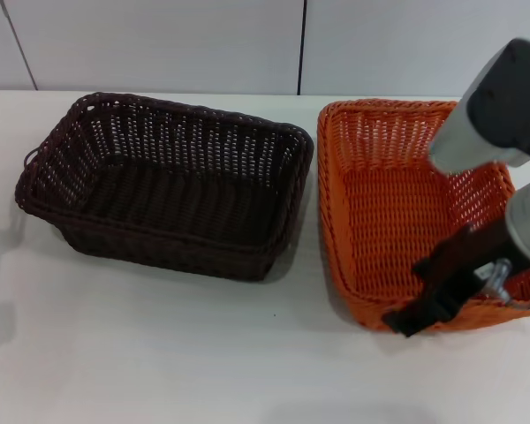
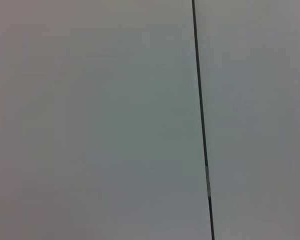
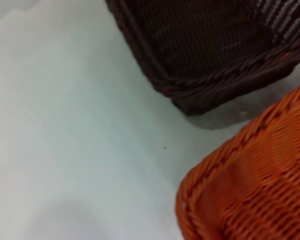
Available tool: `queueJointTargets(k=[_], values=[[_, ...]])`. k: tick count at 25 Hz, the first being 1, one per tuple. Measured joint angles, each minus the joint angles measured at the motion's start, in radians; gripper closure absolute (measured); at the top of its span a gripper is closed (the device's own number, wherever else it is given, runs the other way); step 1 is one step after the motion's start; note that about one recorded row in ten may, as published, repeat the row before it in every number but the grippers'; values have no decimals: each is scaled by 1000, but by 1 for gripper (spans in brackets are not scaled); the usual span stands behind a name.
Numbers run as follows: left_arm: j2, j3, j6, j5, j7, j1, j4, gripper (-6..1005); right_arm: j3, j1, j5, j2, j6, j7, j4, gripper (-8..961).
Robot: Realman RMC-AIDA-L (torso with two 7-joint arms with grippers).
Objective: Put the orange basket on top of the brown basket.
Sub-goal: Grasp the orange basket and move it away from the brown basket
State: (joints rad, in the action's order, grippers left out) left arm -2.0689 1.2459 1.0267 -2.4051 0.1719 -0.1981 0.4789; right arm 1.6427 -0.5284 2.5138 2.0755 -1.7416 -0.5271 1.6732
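The orange basket (image 1: 397, 203) stands on the white table at the right, with its near corner in the right wrist view (image 3: 250, 195). The brown basket (image 1: 168, 181) stands to its left, a small gap between them, and one corner shows in the right wrist view (image 3: 205, 55). Both baskets hold nothing. My right gripper (image 1: 403, 298) is open at the orange basket's near rim, one finger inside the wall and one outside it. My left gripper is out of view; the left wrist view shows only a pale wall with a dark seam (image 2: 202, 120).
The white table (image 1: 159, 353) spreads in front of and to the left of the baskets. A pale panelled wall (image 1: 159, 44) runs behind them. My right arm (image 1: 503, 106) hangs over the orange basket's right side.
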Motion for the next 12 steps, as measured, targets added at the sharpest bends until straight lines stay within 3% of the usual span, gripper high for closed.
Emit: queueJointTargets(k=[7,12], values=[[0,0,-1,0,0,0,-7,230,-33,-17,5,-1,40,-8,-97,164],[0,0,-2,0,-3,-1,-11,230,-34,-18,68,-2,78,-8,-86,165]])
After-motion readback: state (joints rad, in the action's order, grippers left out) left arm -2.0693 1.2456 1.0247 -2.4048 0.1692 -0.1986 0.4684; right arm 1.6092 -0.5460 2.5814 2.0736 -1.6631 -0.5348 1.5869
